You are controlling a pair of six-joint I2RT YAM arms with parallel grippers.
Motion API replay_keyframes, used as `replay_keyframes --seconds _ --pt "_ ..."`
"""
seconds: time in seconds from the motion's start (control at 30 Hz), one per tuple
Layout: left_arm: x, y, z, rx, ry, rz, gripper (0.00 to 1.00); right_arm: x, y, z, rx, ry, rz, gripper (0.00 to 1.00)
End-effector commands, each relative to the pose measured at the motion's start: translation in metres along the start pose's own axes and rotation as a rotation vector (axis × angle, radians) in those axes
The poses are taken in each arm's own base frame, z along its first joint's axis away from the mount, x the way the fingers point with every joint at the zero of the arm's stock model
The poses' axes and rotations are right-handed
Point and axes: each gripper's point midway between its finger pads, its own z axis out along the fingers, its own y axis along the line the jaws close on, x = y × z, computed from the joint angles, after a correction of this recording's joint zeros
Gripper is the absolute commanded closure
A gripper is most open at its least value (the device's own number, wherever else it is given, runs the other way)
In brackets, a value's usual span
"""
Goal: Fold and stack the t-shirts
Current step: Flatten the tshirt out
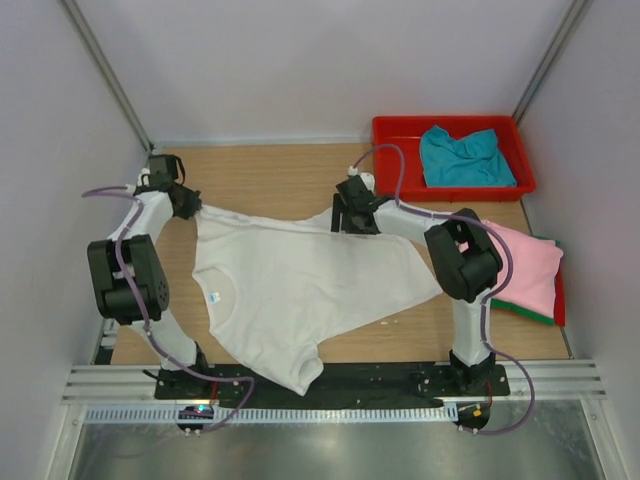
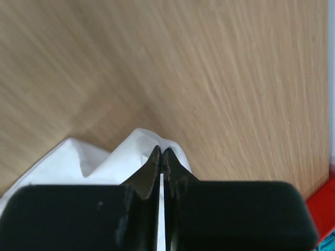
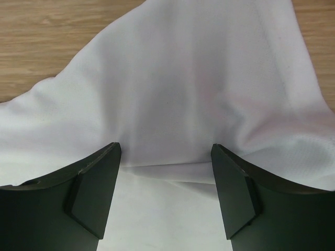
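A white t-shirt (image 1: 290, 285) lies spread on the wooden table, its lower part reaching onto the black strip at the near edge. My left gripper (image 1: 190, 205) is shut on the shirt's far left corner; the wrist view shows the white cloth (image 2: 104, 159) pinched between the jaws (image 2: 161, 152). My right gripper (image 1: 345, 222) is open above the shirt's far right edge, with white cloth (image 3: 199, 89) lying between and beyond its fingers (image 3: 97, 188). A teal t-shirt (image 1: 463, 157) lies crumpled in the red tray (image 1: 395, 135). A folded pink t-shirt (image 1: 528, 268) lies on a green one (image 1: 530, 314) at the right.
The red tray stands at the back right corner. The pink and green pile sits on a red surface (image 1: 560, 295) by the right wall. Bare wood (image 1: 270, 175) lies beyond the white shirt. A metal rail (image 1: 320, 412) runs along the near edge.
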Motion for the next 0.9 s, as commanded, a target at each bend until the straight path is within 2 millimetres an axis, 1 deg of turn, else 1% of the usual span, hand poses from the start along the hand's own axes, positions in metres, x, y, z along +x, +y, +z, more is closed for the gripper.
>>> replay_keyframes --seconds 0.0,0.03,0.07,0.13,0.17,0.23,0.27,0.3,0.33,0.37,0.4,0.43,0.47,0.5,0.53,0.57,0.6,0.63,0.67,0.7,0.73,0.77,0.83,0.87 --pt "-0.032 -0.033 0.014 0.054 -0.069 0.050 1.00 -0.005 0.010 -0.016 -0.013 -0.013 0.051 0.24" --pt "-0.034 -0.037 0.018 0.054 -0.072 0.055 1.00 -0.004 0.013 -0.015 -0.017 -0.001 0.058 0.24" --pt "-0.039 -0.044 0.027 0.052 -0.075 0.057 1.00 -0.012 0.020 -0.016 -0.036 -0.011 0.090 0.24" --pt "-0.042 -0.049 0.035 0.050 -0.077 0.068 1.00 -0.015 0.029 -0.014 -0.058 -0.003 0.121 0.24" --pt "-0.043 -0.048 0.042 0.040 -0.076 0.070 1.00 -0.018 0.034 -0.010 -0.068 -0.006 0.136 0.24" --pt "-0.052 -0.060 0.043 0.063 -0.098 0.079 1.00 -0.025 0.041 -0.006 -0.080 -0.019 0.152 0.24" --pt "-0.056 -0.066 0.044 0.074 -0.108 0.085 1.00 -0.035 0.047 -0.003 -0.087 -0.036 0.157 0.24" --pt "-0.057 -0.067 0.052 0.068 -0.109 0.093 1.00 -0.040 0.049 -0.002 -0.082 -0.045 0.159 0.24" --pt "-0.069 -0.086 0.047 0.110 -0.131 0.093 1.00 -0.047 0.051 -0.001 -0.082 -0.058 0.159 0.24" --pt "-0.071 -0.095 0.048 0.125 -0.131 0.101 1.00 -0.063 0.057 -0.003 -0.087 -0.094 0.165 0.24" --pt "-0.072 -0.102 0.057 0.130 -0.134 0.113 1.00 -0.064 0.057 0.002 -0.073 -0.093 0.162 0.24" --pt "-0.087 -0.129 0.048 0.180 -0.170 0.118 1.00 -0.068 0.058 0.004 -0.067 -0.103 0.162 0.24" --pt "-0.089 -0.141 0.046 0.193 -0.173 0.139 1.00 -0.084 0.064 0.001 -0.077 -0.136 0.169 0.24" --pt "-0.091 -0.152 0.045 0.206 -0.174 0.149 1.00 -0.081 0.063 0.006 -0.064 -0.121 0.163 0.24" --pt "-0.099 -0.178 0.042 0.257 -0.189 0.160 1.00 -0.083 0.064 0.007 -0.062 -0.123 0.168 0.24" --pt "-0.091 -0.186 0.040 0.265 -0.170 0.184 1.00 -0.086 0.064 0.007 -0.056 -0.125 0.178 0.24" --pt "-0.089 -0.192 0.042 0.270 -0.167 0.213 1.00 -0.085 0.064 0.007 -0.047 -0.121 0.187 0.24" --pt "-0.086 -0.207 0.038 0.301 -0.167 0.235 1.00 -0.082 0.061 0.008 -0.033 -0.114 0.192 0.24" --pt "-0.080 -0.209 0.040 0.306 -0.154 0.253 1.00 -0.080 0.059 0.007 -0.027 -0.112 0.212 0.24" --pt "-0.076 -0.211 0.040 0.315 -0.140 0.264 1.00 -0.071 0.054 0.010 -0.010 -0.093 0.213 0.24" --pt "-0.070 -0.211 0.040 0.318 -0.120 0.267 1.00 -0.069 0.050 0.007 0.000 -0.092 0.220 0.24" --pt "-0.061 -0.204 0.040 0.315 -0.086 0.271 1.00 -0.057 0.043 0.009 0.022 -0.073 0.217 0.24" --pt "-0.049 -0.193 0.038 0.293 -0.062 0.287 1.00 -0.053 0.032 0.006 0.057 -0.081 0.218 0.24" --pt "-0.048 -0.193 0.025 0.309 -0.067 0.287 1.00 -0.049 0.025 0.005 0.072 -0.076 0.209 0.23"
